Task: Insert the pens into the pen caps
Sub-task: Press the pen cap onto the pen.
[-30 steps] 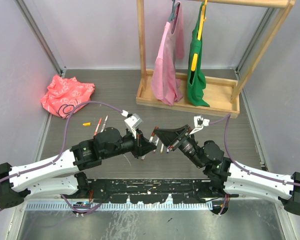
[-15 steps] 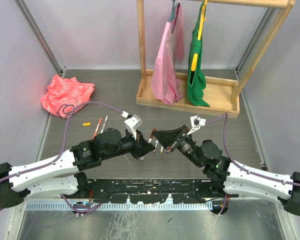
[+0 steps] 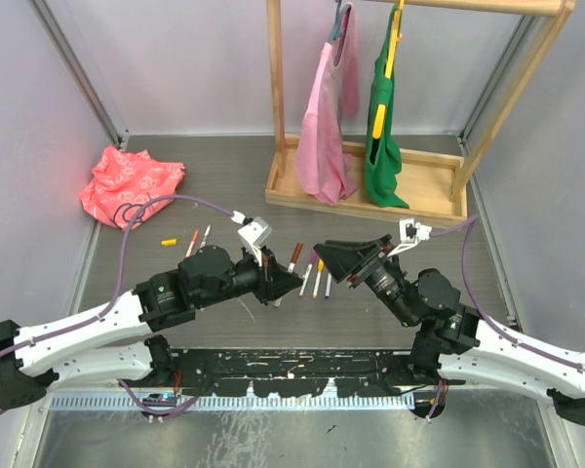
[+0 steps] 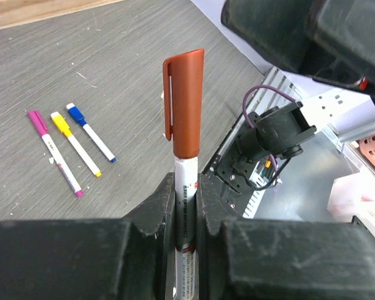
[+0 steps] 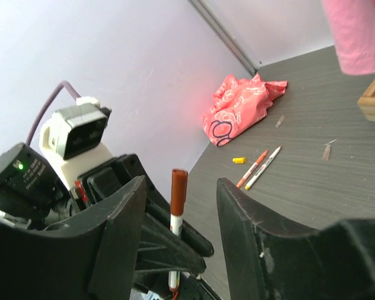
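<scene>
Right jaws just released: a second ago pinched on red-brown cap (image 4: pixel 184 103), now spread wide, empty, arm drawn back toward right of top view. Cap stays seated on pen (image 4: pixel 186 187), upright at centre of left wrist view, barrel clamped in near-closed left jaws. Judgement: this pen not finished yet, right jaws to close on cap again before laying it on tabletop (image 4: pixel 144 62) beside three capped pens (image 4: pixel 75 142). Orange pen (image 5: pixel 253 170), white pen (image 5: pixel 267 158), yellow cap (image 5: pixel 239 160) lie upper left of top view; likely next.
</scene>
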